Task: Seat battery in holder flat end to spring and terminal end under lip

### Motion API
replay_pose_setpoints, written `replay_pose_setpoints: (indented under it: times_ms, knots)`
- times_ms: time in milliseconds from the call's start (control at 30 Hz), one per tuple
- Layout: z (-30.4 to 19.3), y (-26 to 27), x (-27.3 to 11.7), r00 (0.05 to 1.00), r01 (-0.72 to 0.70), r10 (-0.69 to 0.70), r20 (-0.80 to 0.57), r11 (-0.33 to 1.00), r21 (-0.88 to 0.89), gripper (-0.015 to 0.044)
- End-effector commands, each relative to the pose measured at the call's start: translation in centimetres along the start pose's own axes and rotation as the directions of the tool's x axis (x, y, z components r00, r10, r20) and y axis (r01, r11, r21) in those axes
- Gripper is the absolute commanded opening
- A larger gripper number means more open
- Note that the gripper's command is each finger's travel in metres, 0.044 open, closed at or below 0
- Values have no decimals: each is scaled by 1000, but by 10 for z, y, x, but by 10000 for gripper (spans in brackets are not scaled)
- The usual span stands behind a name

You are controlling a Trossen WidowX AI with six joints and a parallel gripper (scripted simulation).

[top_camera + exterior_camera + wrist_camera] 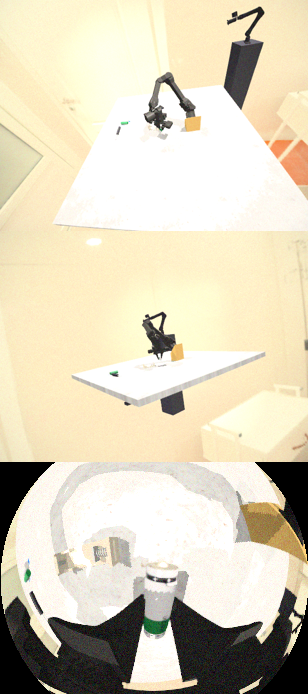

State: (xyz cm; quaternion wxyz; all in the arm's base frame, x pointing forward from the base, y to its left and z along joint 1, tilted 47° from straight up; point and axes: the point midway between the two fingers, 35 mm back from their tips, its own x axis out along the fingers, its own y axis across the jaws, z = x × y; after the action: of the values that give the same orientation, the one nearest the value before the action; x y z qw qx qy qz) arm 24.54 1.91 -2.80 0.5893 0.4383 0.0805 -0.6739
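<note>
The battery [160, 129] [160, 359] [156, 624] is grey and white, with a green end and a dark band near its other end. My gripper [159, 358] [157, 599] is shut on it. The green end sits nearest the gripper in the wrist view, and the banded end points away. The battery hangs above the table, its shadow below in the exterior view. The pale holder [147, 367] [102, 543] stands on the table, left of the battery in the wrist view, with its two end walls showing. Its spring and lip are too small to tell.
An orange-yellow block [192, 124] [177, 352] [270, 527] stands on the table to the right. At the left lie a green cylinder with a blue tip [124, 123] [114, 372] [27, 575] and a dark thin tool [118, 130] [114, 375] [36, 603].
</note>
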Motion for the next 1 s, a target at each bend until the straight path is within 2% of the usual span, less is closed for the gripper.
replay_pose_setpoints:
  times_ms: [0,200,433,700,967]
  knots:
    - [0,9,-3,1000,4,-4,-5,993,-121,79]
    - [2,24,-7,1000,1,-4,-6,929,-370,79]
    - [5,42,-12,1000,-1,-3,-6,776,-630,79]
    - [11,63,-17,1000,-3,-2,-5,518,-855,79]
    - [18,83,-21,1000,-5,0,-5,200,-980,79]
